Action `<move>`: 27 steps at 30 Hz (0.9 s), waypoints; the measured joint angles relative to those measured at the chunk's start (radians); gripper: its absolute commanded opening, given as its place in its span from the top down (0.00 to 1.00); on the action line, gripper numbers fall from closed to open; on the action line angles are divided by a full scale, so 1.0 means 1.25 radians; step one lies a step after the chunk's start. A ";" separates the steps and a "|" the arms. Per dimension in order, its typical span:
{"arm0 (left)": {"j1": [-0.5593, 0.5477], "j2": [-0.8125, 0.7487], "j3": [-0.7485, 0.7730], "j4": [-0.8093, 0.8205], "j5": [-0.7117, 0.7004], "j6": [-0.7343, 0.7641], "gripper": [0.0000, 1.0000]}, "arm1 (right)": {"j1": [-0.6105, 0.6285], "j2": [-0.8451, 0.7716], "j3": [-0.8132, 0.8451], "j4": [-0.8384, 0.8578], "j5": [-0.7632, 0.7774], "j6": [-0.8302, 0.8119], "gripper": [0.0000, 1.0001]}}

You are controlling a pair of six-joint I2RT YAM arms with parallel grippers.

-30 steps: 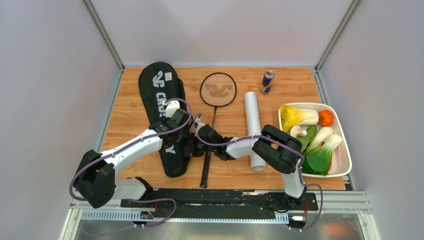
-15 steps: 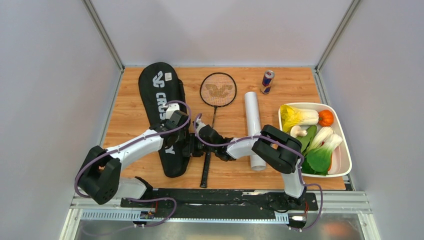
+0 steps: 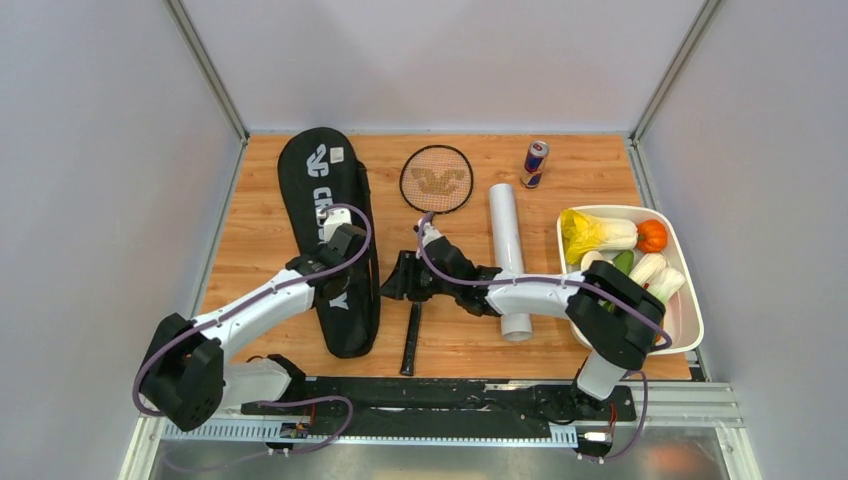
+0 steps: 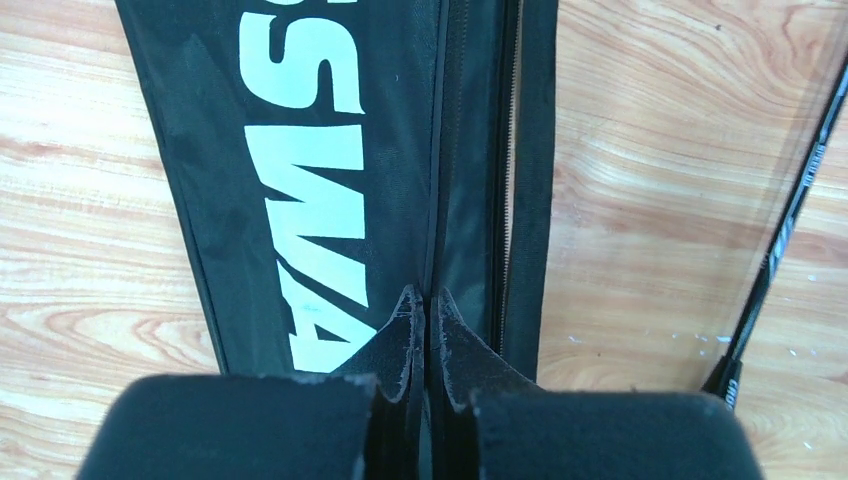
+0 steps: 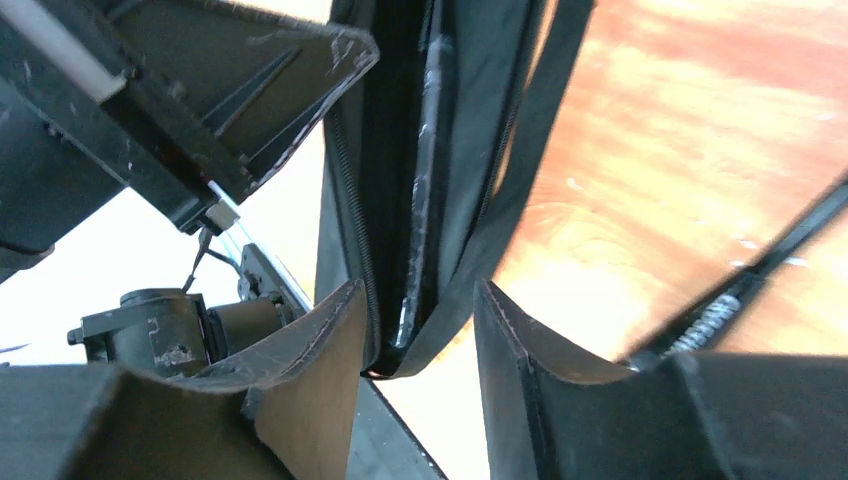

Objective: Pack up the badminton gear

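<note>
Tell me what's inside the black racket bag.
The racket bag is unzipped along one edge; in the gap a long dark shape shows, possibly a handle. Fabric covers the rest.

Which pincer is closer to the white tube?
Right. The right pincer is left of the white tube, between it and the racket bag; the left pincer is farther left, on the bag.

White "CR" and a lone "Y" show on the black racket bag [image 3: 322, 185], upper left; the left wrist close-up reads "SWA".
</note>
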State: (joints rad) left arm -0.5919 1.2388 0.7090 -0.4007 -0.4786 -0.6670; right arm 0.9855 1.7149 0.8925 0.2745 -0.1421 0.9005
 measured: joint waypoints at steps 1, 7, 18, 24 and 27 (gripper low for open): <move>0.000 -0.015 -0.006 0.000 0.004 0.000 1.00 | -0.009 -0.022 -0.010 -0.011 0.009 -0.007 0.53; 0.003 -0.111 -0.049 -0.001 0.054 -0.006 1.00 | -0.073 -0.068 -0.050 -0.044 0.049 -0.019 0.47; 0.003 -0.170 -0.056 -0.022 0.092 -0.003 1.00 | -0.045 -0.091 -0.127 -0.167 0.127 0.095 0.34; 0.003 -0.172 -0.071 -0.021 0.107 -0.003 1.00 | -0.015 -0.051 -0.074 -0.223 0.175 0.117 0.36; 0.003 -0.174 -0.074 -0.020 0.111 -0.004 1.00 | 0.000 0.001 -0.005 -0.258 0.211 0.116 0.39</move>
State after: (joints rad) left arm -0.5880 1.0214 0.6167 -0.4252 -0.3401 -0.6716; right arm 0.9855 1.7164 0.8864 -0.0475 0.1211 1.0458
